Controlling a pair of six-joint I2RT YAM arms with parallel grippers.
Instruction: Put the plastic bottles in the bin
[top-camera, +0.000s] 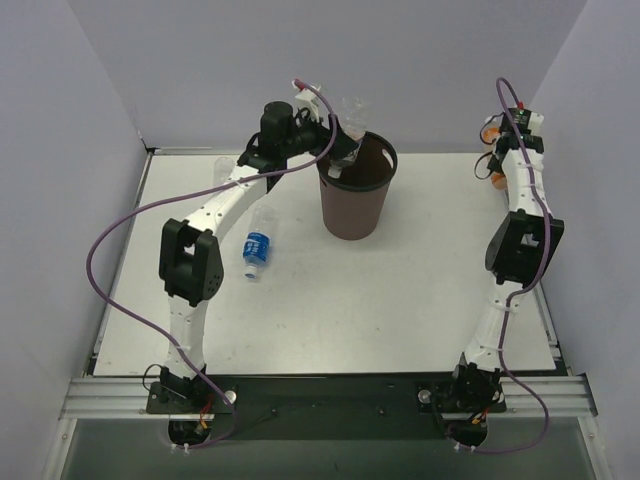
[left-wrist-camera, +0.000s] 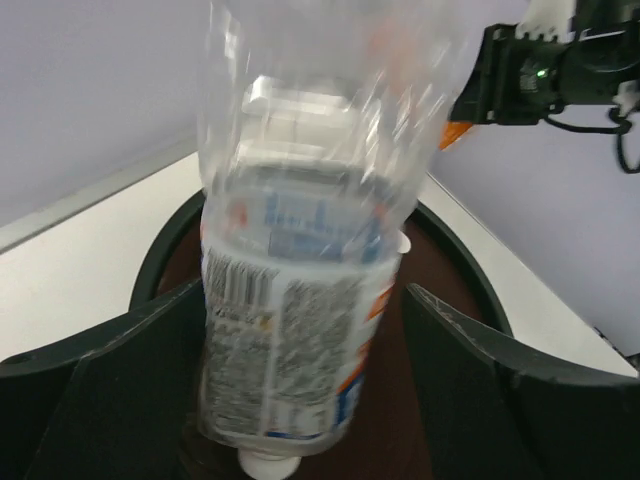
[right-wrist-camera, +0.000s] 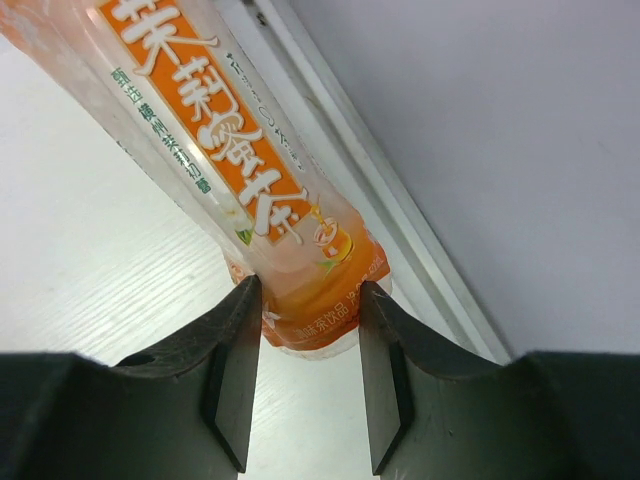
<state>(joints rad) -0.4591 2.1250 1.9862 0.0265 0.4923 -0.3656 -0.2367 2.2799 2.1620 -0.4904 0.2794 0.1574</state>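
Risks:
- labelled bottle (left-wrist-camera: 290, 330) blurred, cap down, over bin (left-wrist-camera: 470, 270) mouth; may clip rim and bounce out onto table (top-camera: 400, 300).
- orange bottle (right-wrist-camera: 220, 110) pinched only at one end; long body may swing or slip during carry.
- arms may clash above bin.

Positions:
- left pincer (left-wrist-camera: 300, 300) spread, labelled bottle loose between jaws.
- right pincer (right-wrist-camera: 305, 295) pressed onto orange bottle at far right table edge, well apart from bin.
- blue-label bottle (top-camera: 257, 248) lies on table left of bin.
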